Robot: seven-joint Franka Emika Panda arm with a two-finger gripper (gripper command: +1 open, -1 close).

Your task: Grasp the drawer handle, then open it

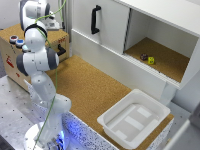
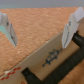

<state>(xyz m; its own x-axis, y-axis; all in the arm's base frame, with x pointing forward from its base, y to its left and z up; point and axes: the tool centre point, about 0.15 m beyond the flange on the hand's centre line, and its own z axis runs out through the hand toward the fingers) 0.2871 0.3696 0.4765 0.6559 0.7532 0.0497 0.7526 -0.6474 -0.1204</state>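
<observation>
The drawer is the brown wooden front of a cork-topped box at the exterior view's left. Its small black handle sticks out from the front panel. In the wrist view the handle is a black bar on two posts, running slantwise across the wooden front, beyond the cork top's edge. My gripper hangs over the box's cork top, above and behind the handle. It is open and empty, with fingertips apart, the left over the cork and the right over the wooden front, not touching the handle.
A white cabinet stands behind, with a long black door handle and an open compartment holding a yellow die. A white tray sits on the cork table. Small round coloured caps rest on the box top. My arm's base stands beside the box.
</observation>
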